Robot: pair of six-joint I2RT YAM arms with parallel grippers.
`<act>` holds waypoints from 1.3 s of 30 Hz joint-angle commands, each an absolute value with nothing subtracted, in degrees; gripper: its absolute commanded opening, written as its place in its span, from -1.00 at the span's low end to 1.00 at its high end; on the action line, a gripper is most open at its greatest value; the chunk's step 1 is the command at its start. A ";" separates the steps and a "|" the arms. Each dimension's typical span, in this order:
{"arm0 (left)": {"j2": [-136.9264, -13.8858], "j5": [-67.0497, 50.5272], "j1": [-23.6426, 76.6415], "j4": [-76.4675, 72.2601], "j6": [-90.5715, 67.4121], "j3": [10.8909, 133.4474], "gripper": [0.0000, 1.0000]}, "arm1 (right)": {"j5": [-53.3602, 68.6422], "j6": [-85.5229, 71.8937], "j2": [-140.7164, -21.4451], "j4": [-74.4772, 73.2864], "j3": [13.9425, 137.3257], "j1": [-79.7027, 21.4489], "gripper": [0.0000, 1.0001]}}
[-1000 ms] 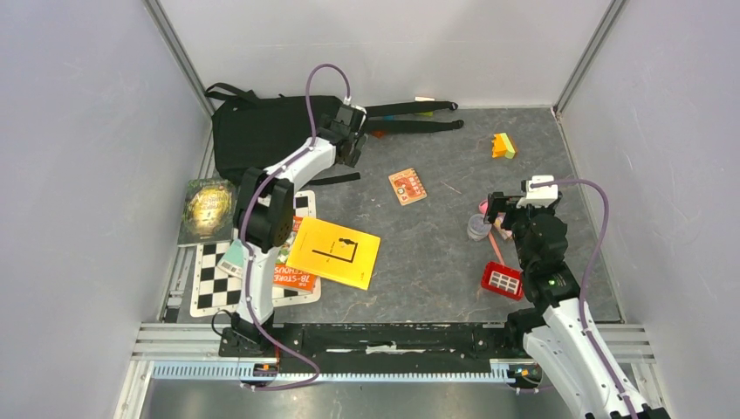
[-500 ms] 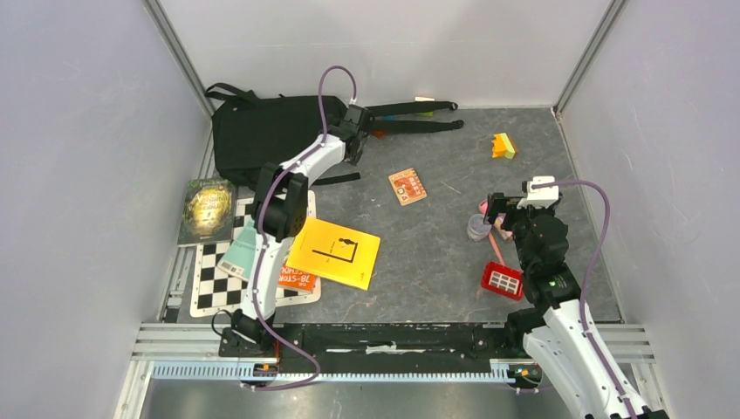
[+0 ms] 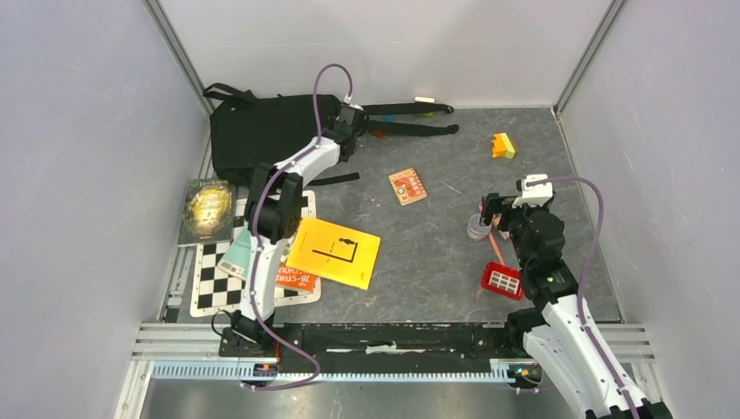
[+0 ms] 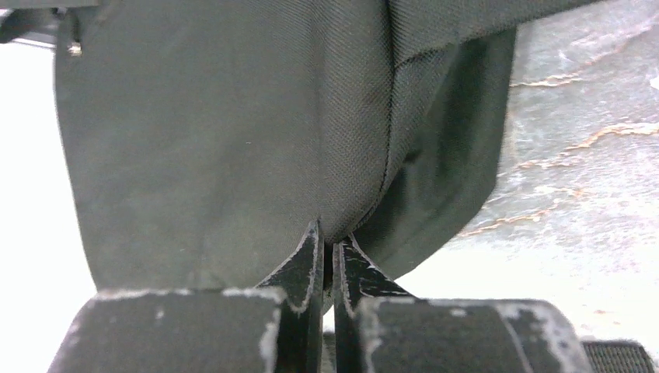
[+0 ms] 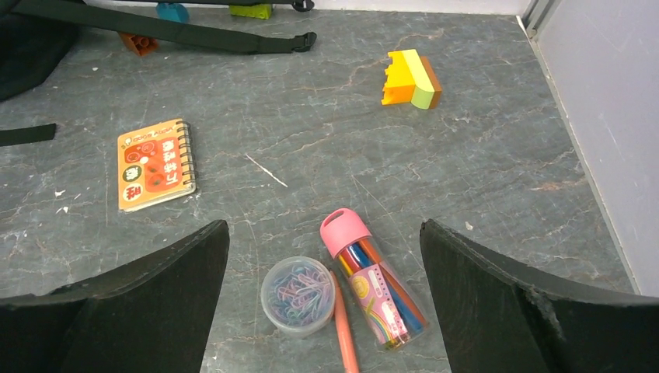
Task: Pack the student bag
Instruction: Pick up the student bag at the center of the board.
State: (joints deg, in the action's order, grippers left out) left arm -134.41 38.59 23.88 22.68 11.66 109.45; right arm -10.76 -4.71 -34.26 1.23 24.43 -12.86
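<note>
The student bag point(image 3: 262, 135) lies flat at the back left, a large black backpack with its straps point(image 3: 410, 118) trailing right. My left gripper point(image 3: 349, 122) is at the bag's right edge. In the left wrist view it point(image 4: 329, 241) is shut on a fold of the bag's black fabric point(image 4: 233, 140). My right gripper point(image 3: 490, 214) hovers open at the right, nothing between its fingers. Below it point(image 5: 324, 225) sit a tub of paper clips point(image 5: 298, 294), a pink-capped marker tube point(image 5: 373, 280) and a pink pen point(image 5: 344, 326).
An orange spiral notebook point(image 3: 407, 185) lies mid-table. A yellow book point(image 3: 334, 251), a chessboard point(image 3: 214, 279) and a dark green book point(image 3: 208, 209) lie at the front left. A red box point(image 3: 503, 281) sits near the right arm, a yellow-green block point(image 3: 503, 145) at the back right.
My left gripper has gone from open to shut on the bag's right edge and drawn slightly back and left. The right arm has barely moved.
</note>
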 commanded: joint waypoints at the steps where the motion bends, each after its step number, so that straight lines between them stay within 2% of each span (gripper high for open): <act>1: -120.22 44.44 22.71 9.98 16.07 107.41 -0.96 | -9.72 -5.04 -34.13 2.42 26.94 -12.80 0.96; 6: -115.69 47.75 21.91 10.28 22.08 114.11 -0.96 | -9.10 -4.82 -33.95 1.87 26.98 -12.87 0.96; 10: -113.71 46.89 21.12 17.93 21.41 122.85 -0.96 | -9.14 -4.53 -33.42 1.43 26.92 -12.82 0.96; 15: -108.51 37.96 21.08 29.96 14.09 129.37 -0.96 | -8.77 -5.00 -33.55 1.23 27.42 -12.88 0.96; 21: -101.46 25.82 21.08 35.87 8.02 128.46 -0.96 | -6.73 -5.63 -33.66 0.65 28.24 -12.88 0.96; 28: -93.25 15.69 21.12 35.81 6.94 118.72 -0.96 | 4.17 -3.91 -33.56 0.18 30.63 -12.89 0.96; 35: -76.14 1.16 21.14 24.61 5.13 90.97 -0.96 | 30.53 -3.25 -39.21 -2.25 37.85 -12.92 0.96; 39: -67.44 -5.07 21.17 19.01 1.95 79.69 -0.96 | 37.11 -6.70 -42.84 -0.51 37.75 -12.96 0.96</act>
